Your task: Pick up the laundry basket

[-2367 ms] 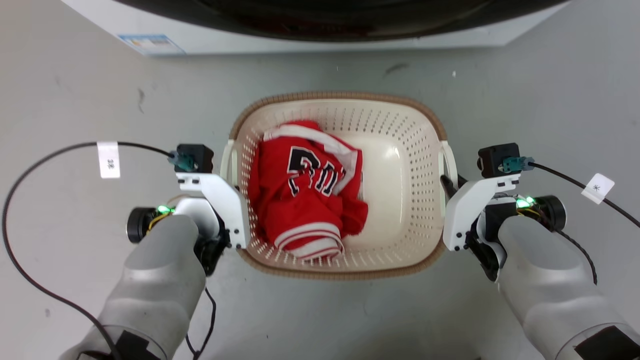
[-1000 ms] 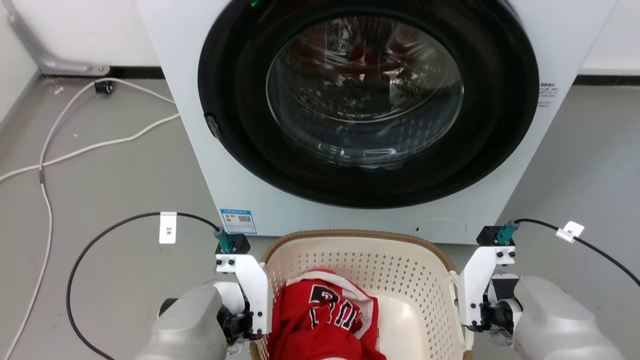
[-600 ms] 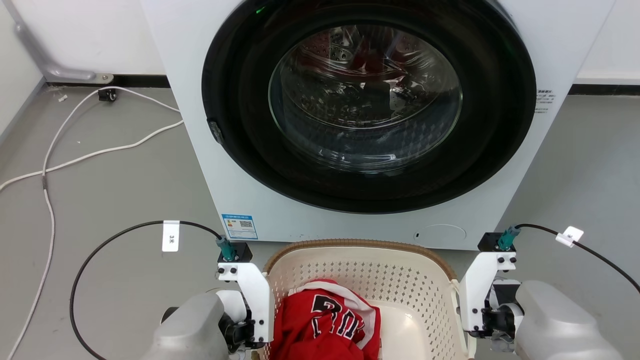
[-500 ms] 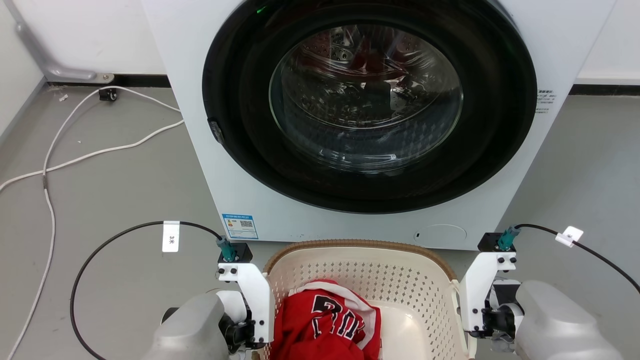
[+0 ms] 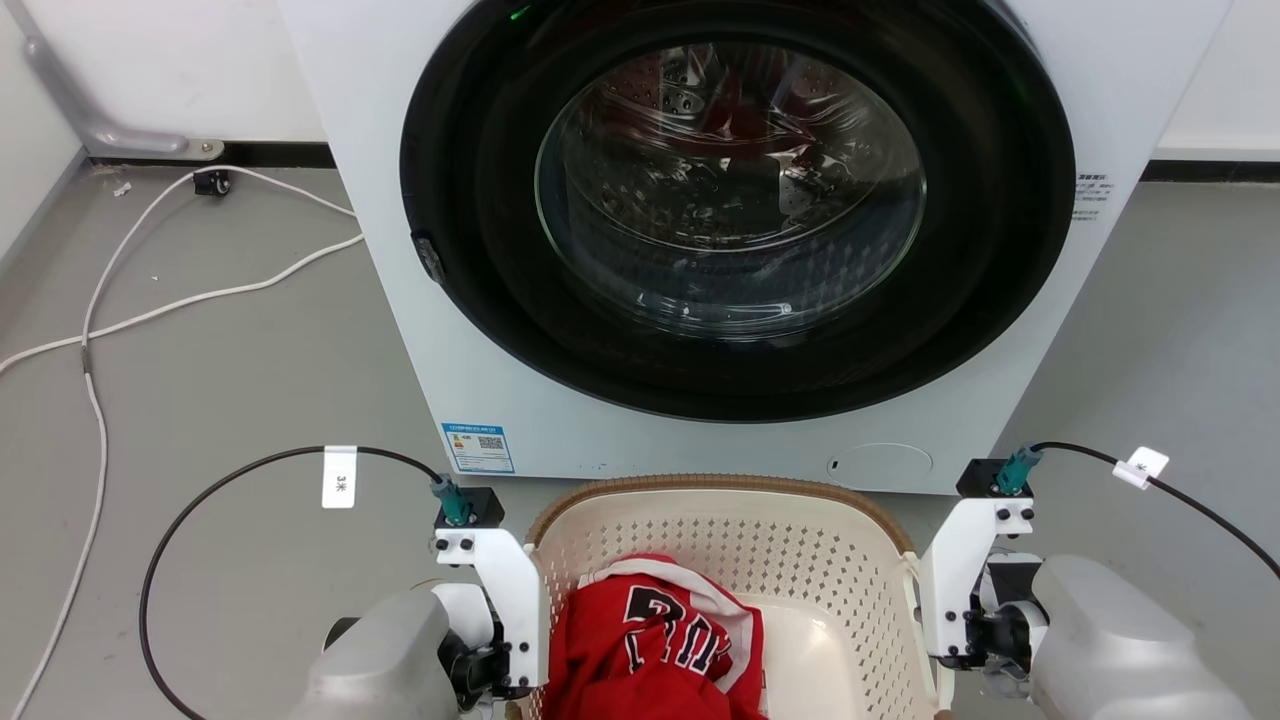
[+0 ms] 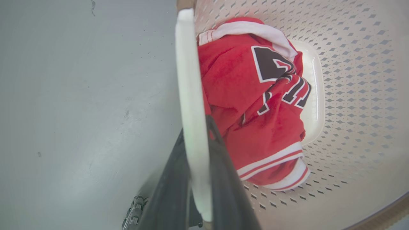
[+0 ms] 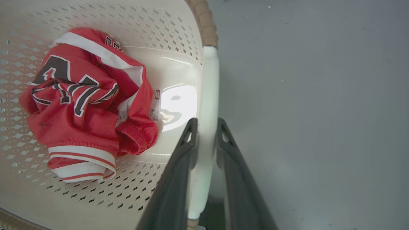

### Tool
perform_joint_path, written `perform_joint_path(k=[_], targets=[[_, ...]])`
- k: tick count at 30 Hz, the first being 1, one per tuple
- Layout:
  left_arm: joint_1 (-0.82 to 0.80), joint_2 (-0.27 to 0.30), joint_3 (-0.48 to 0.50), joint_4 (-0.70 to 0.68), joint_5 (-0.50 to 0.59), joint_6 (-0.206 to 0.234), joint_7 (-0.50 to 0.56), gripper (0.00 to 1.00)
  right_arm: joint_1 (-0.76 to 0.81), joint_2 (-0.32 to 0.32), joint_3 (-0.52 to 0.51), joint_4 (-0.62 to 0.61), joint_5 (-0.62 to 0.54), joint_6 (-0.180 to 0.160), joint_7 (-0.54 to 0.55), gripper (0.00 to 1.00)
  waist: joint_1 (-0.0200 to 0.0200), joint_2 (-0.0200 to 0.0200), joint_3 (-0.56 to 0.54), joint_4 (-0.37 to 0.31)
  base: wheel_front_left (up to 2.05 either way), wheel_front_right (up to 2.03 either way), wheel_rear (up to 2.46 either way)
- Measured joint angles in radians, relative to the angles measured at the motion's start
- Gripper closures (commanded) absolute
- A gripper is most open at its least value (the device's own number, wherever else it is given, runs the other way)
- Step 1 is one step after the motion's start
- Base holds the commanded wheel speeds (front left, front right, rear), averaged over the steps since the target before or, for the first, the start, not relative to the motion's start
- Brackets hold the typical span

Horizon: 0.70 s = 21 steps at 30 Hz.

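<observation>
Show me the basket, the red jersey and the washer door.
basket (image 5: 720, 482): head view, far brown rim.
jersey (image 6: 227, 73): left wrist view, red cloth beside the number.
washer door (image 5: 730, 190): head view, middle of the glass.

left claw (image 6: 195, 126) pinching handle (image 6: 187, 64), basket (image 6: 351, 80) — red jersey (image 6: 243, 80)

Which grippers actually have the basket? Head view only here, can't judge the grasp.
Observer: Left gripper is shut on the laundry basket at its left handle, one finger on each side.
Operator: Right?
Observer: Right gripper is shut on the right handle the same way.
Operator: Anything hanging out?
Observer: No. The red jersey lies wholly inside, its striped hem against a perforated wall.
</observation>
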Motion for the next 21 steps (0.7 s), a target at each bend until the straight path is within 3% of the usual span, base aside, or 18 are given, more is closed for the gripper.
perform_joint_path(k=[21], targets=[[-0.002,-0.001,-0.035,0.014,-0.04,0.0,-0.024,1.0,-0.003,0.0,0.019,0.007,0.023,0.0,-0.005,1.0,0.0,0.0,0.007,-0.008,0.0,0.0,0.0]])
